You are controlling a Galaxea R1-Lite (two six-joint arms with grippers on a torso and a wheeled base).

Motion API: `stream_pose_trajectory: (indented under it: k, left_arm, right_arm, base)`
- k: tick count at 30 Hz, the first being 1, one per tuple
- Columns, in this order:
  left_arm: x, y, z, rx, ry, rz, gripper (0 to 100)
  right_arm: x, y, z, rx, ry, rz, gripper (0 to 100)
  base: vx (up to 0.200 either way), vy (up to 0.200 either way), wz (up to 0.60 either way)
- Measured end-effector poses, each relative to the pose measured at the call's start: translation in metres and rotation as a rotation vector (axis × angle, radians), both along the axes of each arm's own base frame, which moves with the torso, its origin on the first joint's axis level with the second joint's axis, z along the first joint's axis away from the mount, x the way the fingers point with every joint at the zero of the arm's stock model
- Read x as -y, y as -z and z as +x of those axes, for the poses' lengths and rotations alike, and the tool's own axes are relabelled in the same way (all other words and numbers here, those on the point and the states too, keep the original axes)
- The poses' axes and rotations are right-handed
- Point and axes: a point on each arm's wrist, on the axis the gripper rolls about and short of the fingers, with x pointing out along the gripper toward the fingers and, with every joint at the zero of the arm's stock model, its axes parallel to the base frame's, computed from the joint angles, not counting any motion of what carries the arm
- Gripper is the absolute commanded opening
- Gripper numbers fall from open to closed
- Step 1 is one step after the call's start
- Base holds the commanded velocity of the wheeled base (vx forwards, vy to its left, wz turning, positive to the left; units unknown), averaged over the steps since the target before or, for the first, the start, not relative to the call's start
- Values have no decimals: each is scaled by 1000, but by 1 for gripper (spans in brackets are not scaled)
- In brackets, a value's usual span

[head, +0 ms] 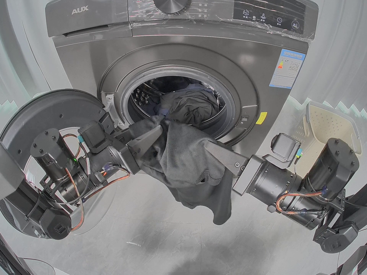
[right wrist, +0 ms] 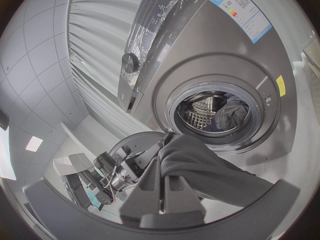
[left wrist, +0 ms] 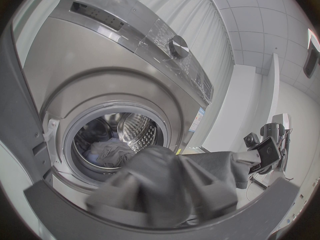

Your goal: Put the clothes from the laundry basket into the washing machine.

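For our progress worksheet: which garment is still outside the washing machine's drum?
The dark grey garment, hanging between the left gripper and right gripper; the other clothes already lie inside the drum.

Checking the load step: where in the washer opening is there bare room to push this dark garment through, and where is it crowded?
Bare drum wall shows on the left of the opening, between its rim and the clothes pile. The pile crowds the middle and right; the held garment hangs before the lower rim.

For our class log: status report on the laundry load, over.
Left gripper, right gripper shut on dark garment. Hangs before open drum, clothes inside. Door swung aside.
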Motion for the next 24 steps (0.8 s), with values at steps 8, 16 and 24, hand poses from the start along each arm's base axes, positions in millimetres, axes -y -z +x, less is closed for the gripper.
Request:
stream_pose_trajectory:
  k: [8,16,24]
  left_arm:
    - [-1,22,1,-74,-11,43,100]
    - [-1,38,1,-130,-12,77,100]
    - [-3,38,2,-89,-27,117,100]
  right_arm:
    - [6,-12,0,29,15,33,0]
    - [8,-19,2,45,31,52,0]
    - [5,-19,6,37,42,34,0]
  base:
    - [0,0,0]
    - [0,0,0]
    - [0,0,0]
